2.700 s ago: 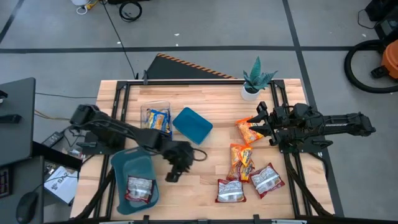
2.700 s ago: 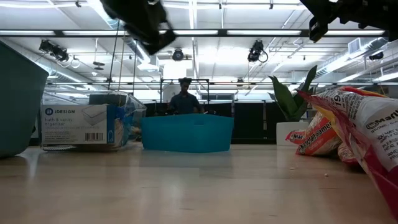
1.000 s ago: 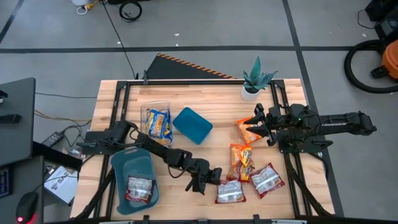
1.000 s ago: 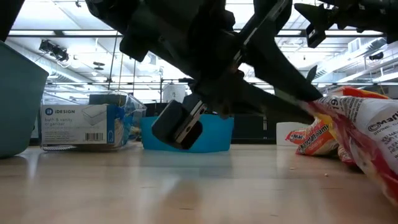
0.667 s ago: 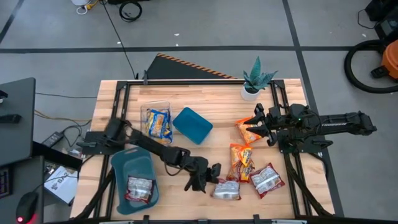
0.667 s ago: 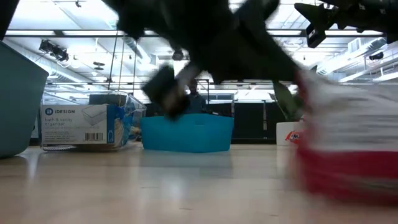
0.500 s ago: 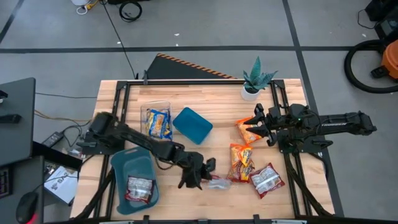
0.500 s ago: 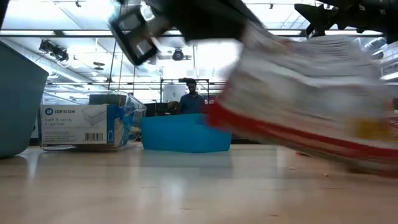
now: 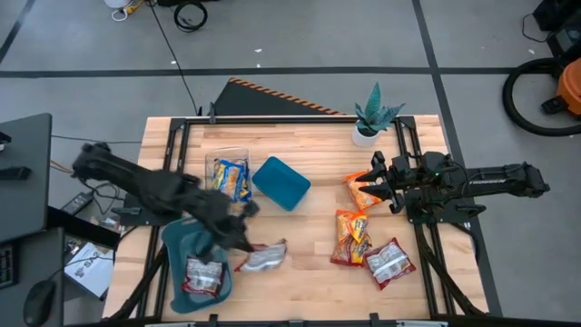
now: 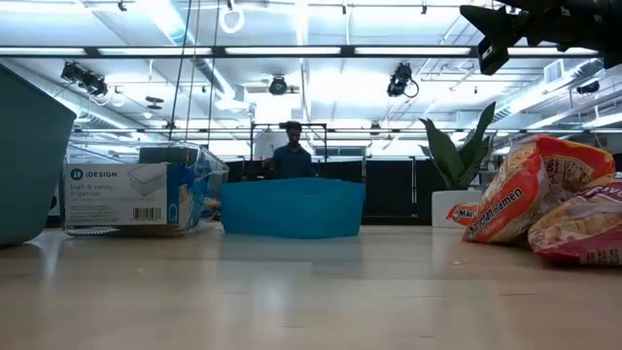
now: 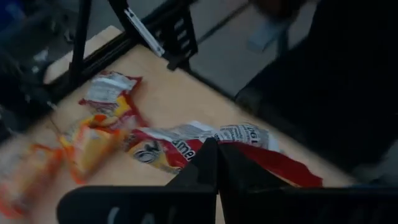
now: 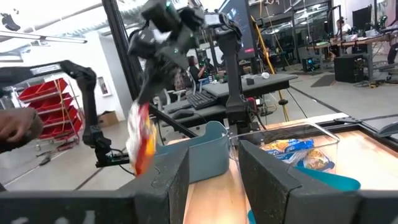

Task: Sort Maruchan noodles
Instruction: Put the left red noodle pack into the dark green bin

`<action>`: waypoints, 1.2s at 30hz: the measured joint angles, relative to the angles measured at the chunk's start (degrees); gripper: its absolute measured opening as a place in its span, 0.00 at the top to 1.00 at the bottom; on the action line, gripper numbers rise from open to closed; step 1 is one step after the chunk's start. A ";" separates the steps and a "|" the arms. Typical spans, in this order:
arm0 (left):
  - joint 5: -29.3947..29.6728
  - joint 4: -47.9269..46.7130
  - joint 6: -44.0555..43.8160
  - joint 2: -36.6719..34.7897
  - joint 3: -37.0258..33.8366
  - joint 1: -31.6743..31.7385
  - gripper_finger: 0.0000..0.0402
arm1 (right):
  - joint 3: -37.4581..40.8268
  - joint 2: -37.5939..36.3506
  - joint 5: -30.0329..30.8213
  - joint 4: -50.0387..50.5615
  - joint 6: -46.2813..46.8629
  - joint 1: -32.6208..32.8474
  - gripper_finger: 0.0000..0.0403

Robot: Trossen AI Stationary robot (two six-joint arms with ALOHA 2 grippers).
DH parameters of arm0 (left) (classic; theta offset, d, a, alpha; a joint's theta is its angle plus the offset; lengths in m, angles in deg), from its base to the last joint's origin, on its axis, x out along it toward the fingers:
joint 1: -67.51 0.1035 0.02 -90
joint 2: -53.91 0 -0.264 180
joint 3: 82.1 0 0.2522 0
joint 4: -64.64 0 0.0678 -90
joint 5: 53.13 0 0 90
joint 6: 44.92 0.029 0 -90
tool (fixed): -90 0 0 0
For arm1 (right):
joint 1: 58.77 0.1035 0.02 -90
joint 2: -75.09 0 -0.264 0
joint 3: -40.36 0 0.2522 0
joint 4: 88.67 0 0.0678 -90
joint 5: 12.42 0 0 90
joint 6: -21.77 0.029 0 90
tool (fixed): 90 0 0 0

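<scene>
My left gripper [image 9: 238,240] is shut on a red-and-silver Maruchan packet [image 9: 264,259], held in the air just right of the near-left teal bin [image 9: 178,238]. Another red-and-silver packet [image 9: 204,274] lies in that bin. Yellow-and-blue packets [image 9: 231,178] lie in the clear container [image 9: 216,162]. Two orange packets [image 9: 361,192] [image 9: 351,236] and a red-and-silver one [image 9: 390,262] lie flat on the table's right half. My right gripper [image 9: 374,182] hangs open above the far orange packet, with nothing between its fingers [image 12: 174,168]. My left gripper pinches the packet's edge [image 11: 200,142] between its two shut fingers [image 11: 208,163], which slant downward. The packet is lifted clear of the table. In the right wrist view it hangs below the fingers [image 12: 139,140].
A second teal bin [image 9: 281,182] stands at mid-table, next to the clear container. A small potted plant [image 9: 373,118] stands at the far right. Bare wood lies between the bins and the right-hand packets. A person [image 10: 292,156] stands in the room behind.
My left gripper has shut on the red-and-silver packet near the table's front. It has lifted the packet clear, rolled its wrist, and carried the packet up and toward the table's left, to beside the near-left teal bin.
</scene>
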 joint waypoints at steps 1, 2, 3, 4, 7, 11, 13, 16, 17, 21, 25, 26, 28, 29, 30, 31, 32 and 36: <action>-0.21 -0.86 -3.80 -1.97 0.01 -0.29 0.99 | 0.00 0.00 0.04 -0.03 -0.06 0.00 0.64; -0.23 -2.51 -7.35 -3.94 0.02 -0.60 0.99 | 0.00 0.00 0.05 -0.12 -0.12 0.00 0.64; -0.20 -4.61 -11.15 -5.79 0.02 -0.96 0.99 | 0.00 0.00 0.05 -0.11 -0.12 0.00 0.64; -0.17 -6.39 -14.92 -7.45 0.02 -1.27 0.99 | 0.00 0.00 0.11 -0.12 -0.12 0.00 0.64; 1.78 -12.53 -25.46 -11.77 0.02 -2.30 0.99 | 0.00 0.00 0.20 -0.14 -0.15 0.00 0.64; 6.19 -21.73 -36.80 -15.78 0.02 -4.75 0.99 | 0.00 0.00 0.20 -0.14 -0.13 0.00 0.64; 8.23 -26.42 -42.21 -16.88 0.02 -6.13 0.99 | 0.00 0.00 0.18 -0.14 -0.13 0.00 0.64; 9.17 -33.06 -49.77 -18.03 0.02 -7.93 0.99 | 0.00 0.00 0.19 -0.14 -0.13 0.00 0.64; 9.64 -35.15 -52.09 -18.14 0.02 -8.51 0.99 | 0.00 0.00 0.18 -0.14 -0.13 0.00 0.64; 11.96 -42.55 -59.25 -17.99 -0.29 -10.57 0.99 | 0.00 0.00 0.19 -0.14 -0.12 0.00 0.64; 12.24 -43.55 -64.33 -17.96 -2.49 -11.80 0.99 | 0.00 0.00 0.19 -0.12 -0.12 0.00 0.64; 12.26 -43.51 -65.91 -17.98 -3.16 -12.06 0.99 | 0.00 0.00 0.18 -0.14 -0.12 0.00 0.64; 12.24 -43.55 -69.69 -17.98 -4.97 -12.08 0.99 | 0.00 0.00 0.20 -0.14 -0.12 0.00 0.64; 12.20 -43.51 -71.85 -17.98 -6.04 -12.08 0.99 | 0.00 0.00 0.20 -0.12 -0.12 0.00 0.64; 11.90 -43.49 -74.23 -17.98 -7.28 -12.08 0.99 | 0.00 0.00 0.19 -0.12 -0.12 0.00 0.64; 11.03 -43.55 -76.26 -17.98 -8.56 -12.05 0.99 | 0.00 0.00 0.19 -0.12 -0.12 0.00 0.64; 10.01 -43.59 -78.01 -17.98 -9.78 -12.03 0.98 | 0.00 0.00 0.20 -0.12 -0.12 0.00 0.64; 6.34 -43.64 -83.43 -17.96 -14.21 -12.03 0.98 | 0.00 0.00 0.20 -0.12 -0.12 0.00 0.64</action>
